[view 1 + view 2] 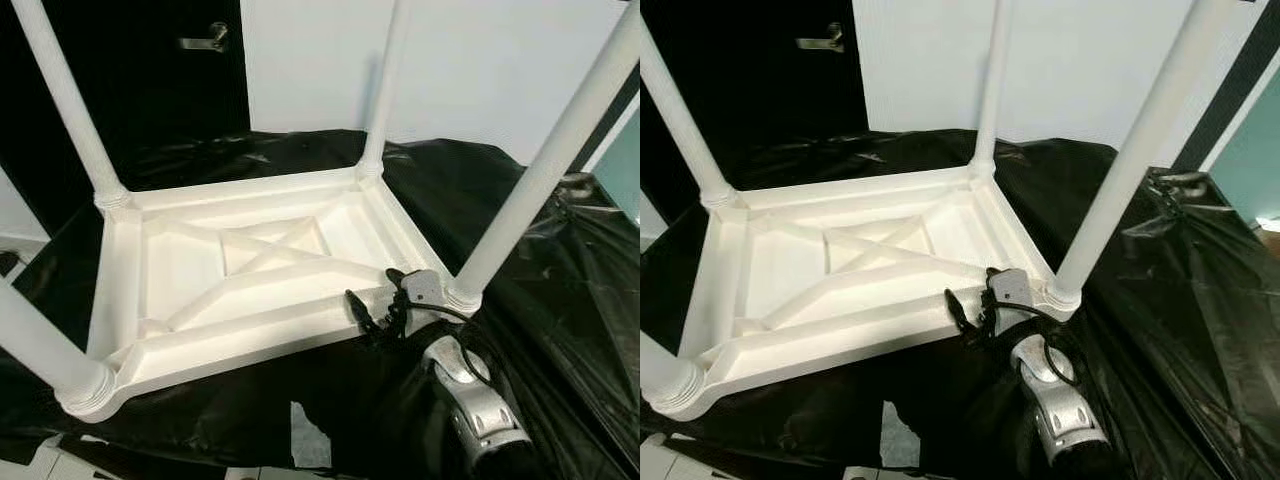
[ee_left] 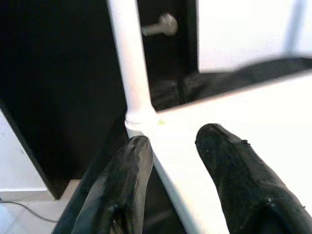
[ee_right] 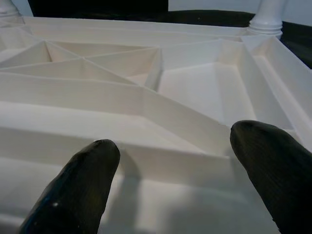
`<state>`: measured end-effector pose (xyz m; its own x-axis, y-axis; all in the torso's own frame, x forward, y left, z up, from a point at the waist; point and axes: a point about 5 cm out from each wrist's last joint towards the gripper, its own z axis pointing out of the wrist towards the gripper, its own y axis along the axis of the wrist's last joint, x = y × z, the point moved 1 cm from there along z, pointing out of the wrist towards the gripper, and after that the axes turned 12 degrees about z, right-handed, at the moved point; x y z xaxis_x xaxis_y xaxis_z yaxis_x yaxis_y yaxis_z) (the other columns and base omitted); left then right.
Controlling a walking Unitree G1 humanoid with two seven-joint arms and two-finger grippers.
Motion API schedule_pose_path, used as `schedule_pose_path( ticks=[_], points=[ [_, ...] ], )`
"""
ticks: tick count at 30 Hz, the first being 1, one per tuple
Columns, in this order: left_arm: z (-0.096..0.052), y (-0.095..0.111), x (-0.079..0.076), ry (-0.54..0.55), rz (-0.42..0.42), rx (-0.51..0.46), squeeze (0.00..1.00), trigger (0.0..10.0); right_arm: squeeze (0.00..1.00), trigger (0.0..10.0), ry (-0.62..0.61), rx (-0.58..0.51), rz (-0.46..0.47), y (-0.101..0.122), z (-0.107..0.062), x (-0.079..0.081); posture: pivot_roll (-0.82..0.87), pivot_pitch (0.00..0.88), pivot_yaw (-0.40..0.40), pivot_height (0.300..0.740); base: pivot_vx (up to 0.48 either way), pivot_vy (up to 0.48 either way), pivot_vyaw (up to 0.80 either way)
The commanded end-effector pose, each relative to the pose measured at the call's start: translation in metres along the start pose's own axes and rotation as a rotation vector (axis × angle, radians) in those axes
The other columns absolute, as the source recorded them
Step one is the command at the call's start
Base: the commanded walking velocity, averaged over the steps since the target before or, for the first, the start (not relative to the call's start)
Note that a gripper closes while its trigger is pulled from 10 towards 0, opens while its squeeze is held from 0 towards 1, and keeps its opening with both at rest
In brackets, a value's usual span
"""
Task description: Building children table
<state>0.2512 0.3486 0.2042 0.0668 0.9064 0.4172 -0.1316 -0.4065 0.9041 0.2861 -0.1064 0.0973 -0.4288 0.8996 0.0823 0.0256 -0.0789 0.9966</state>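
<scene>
A white plastic children's table (image 1: pixel 240 255) lies upside down on black sheeting, its ribbed underside facing up. Legs stand in its corners: far left (image 1: pixel 62 105), far right (image 1: pixel 385 90), near right (image 1: pixel 540 175) and near left (image 1: pixel 35 350). My right gripper (image 1: pixel 378 300) is open at the table's near rim, close to the near right leg; its fingers (image 3: pixel 83 185) hover over the ribs (image 3: pixel 146 97). In the left wrist view my left gripper (image 2: pixel 173 146) is open, with the table's edge (image 2: pixel 204 117) running between its fingers toward the far left leg (image 2: pixel 129 58).
Crinkled black plastic sheeting (image 1: pixel 560 290) covers the surface under and around the table. A dark door with a metal handle (image 1: pixel 205 40) stands behind on the left, a white wall (image 1: pixel 480 60) behind on the right. Pale floor (image 1: pixel 310 440) shows at the front.
</scene>
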Motion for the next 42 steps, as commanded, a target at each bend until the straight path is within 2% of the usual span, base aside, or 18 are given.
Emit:
schedule_pose_path(
  ticks=[1,2,3,4,7,11,13,17,24,26,27,33,39,42],
  points=[
    [0.022,-0.005,0.001,0.164,-0.172,-0.042,0.00,10.0,0.00,10.0,-0.003,0.035,-0.006,-0.004,-0.010,-0.003,0.16,0.000,-0.047,0.740,0.000,0.000,0.00],
    [0.031,-0.005,-0.003,0.157,-0.208,-0.066,0.00,10.0,0.00,10.0,0.000,0.045,-0.009,-0.005,-0.012,-0.003,0.15,0.000,-0.043,0.740,0.000,0.000,0.00],
    [0.031,-0.005,-0.003,0.157,-0.208,-0.066,0.00,10.0,0.00,10.0,0.000,0.045,-0.009,-0.005,-0.012,-0.003,0.15,0.000,-0.043,0.740,0.000,0.000,0.00],
    [0.046,-0.006,-0.013,0.126,-0.237,-0.089,0.00,10.0,0.00,10.0,0.018,0.054,-0.007,-0.005,-0.015,-0.001,0.13,0.000,-0.043,0.740,0.000,0.000,0.00],
    [0.061,-0.006,-0.026,0.075,-0.303,-0.118,0.00,10.0,0.00,10.0,0.047,0.064,-0.003,-0.003,-0.019,0.003,0.11,0.000,-0.040,0.740,0.000,0.000,0.00],
    [0.071,-0.001,-0.037,0.030,-0.359,-0.165,0.00,10.0,0.00,10.0,0.076,0.091,-0.009,-0.003,-0.027,0.006,0.08,0.000,-0.038,0.740,0.000,0.000,0.00],
    [0.071,-0.001,-0.037,0.030,-0.359,-0.165,0.00,10.0,0.00,10.0,0.076,0.091,-0.009,-0.003,-0.027,0.006,0.08,0.000,-0.038,0.740,0.000,0.000,0.00],
    [0.081,0.005,-0.053,-0.048,-0.413,-0.222,0.00,10.0,0.00,10.0,0.101,0.134,-0.002,-0.005,-0.041,0.009,0.06,0.000,-0.037,0.740,0.000,0.000,0.00],
    [0.084,0.010,-0.059,-0.097,-0.442,-0.262,0.00,10.0,0.00,10.0,0.118,0.153,0.012,-0.004,-0.049,0.009,0.05,0.000,-0.039,0.740,0.000,0.000,0.00],
    [0.083,0.014,-0.071,-0.183,-0.448,-0.290,0.00,10.0,0.00,10.0,0.103,0.161,0.042,0.001,-0.054,0.006,0.04,0.000,-0.043,0.740,0.000,0.000,0.00],
    [0.083,0.014,-0.071,-0.183,-0.448,-0.290,0.00,10.0,0.00,10.0,0.103,0.161,0.042,0.001,-0.054,0.006,0.04,0.000,-0.043,0.740,0.000,0.000,0.00],
    [0.077,0.016,-0.083,-0.264,-0.441,-0.304,0.00,10.0,0.00,10.0,0.023,0.181,0.121,-0.002,-0.058,-0.003,0.04,0.000,-0.045,0.740,0.000,0.000,0.00],
    [0.074,0.017,-0.086,-0.303,-0.432,-0.311,0.00,10.0,0.00,10.0,0.007,0.175,0.135,-0.001,-0.058,-0.004,0.04,0.000,-0.043,0.740,0.000,0.000,0.00],
    [0.071,0.018,-0.088,-0.334,-0.433,-0.318,0.00,10.0,0.00,10.0,-0.044,0.171,0.172,-0.002,-0.061,-0.009,0.04,0.000,-0.041,0.740,0.000,0.000,0.00]
  ],
)
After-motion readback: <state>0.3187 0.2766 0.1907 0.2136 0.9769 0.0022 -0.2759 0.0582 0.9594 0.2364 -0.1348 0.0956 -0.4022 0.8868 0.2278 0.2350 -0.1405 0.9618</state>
